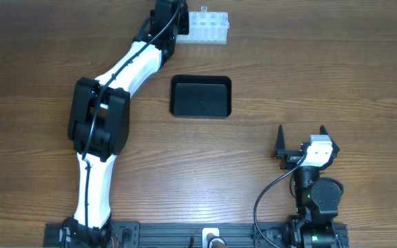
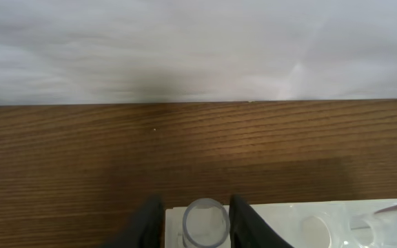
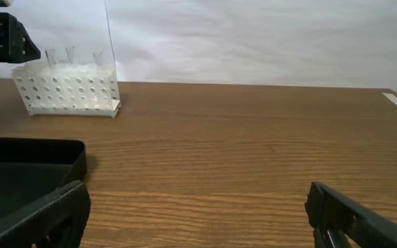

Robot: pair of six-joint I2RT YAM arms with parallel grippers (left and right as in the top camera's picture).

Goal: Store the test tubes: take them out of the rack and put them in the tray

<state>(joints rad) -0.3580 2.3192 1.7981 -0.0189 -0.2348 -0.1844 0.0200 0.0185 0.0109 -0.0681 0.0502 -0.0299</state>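
Note:
A white perforated rack [image 1: 209, 29] stands at the table's far edge with clear test tubes [image 3: 69, 55] upright in it. My left gripper [image 1: 176, 22] is at the rack's left end. In the left wrist view its fingertips [image 2: 245, 219] closely flank the open mouth of one clear tube [image 2: 205, 222], which still stands in the rack [image 2: 302, 226]; the gripper [image 2: 197, 215] is still closing on it. The black tray [image 1: 200, 96] lies empty in the middle of the table. My right gripper [image 1: 302, 141] rests open near the front right, holding nothing.
A white wall [image 2: 198, 48] rises just behind the table's far edge, close to the rack. Bare wooden tabletop [image 1: 309, 69] spreads between rack, tray and the right arm. The left arm's white links [image 1: 126, 69] cross the table's left half.

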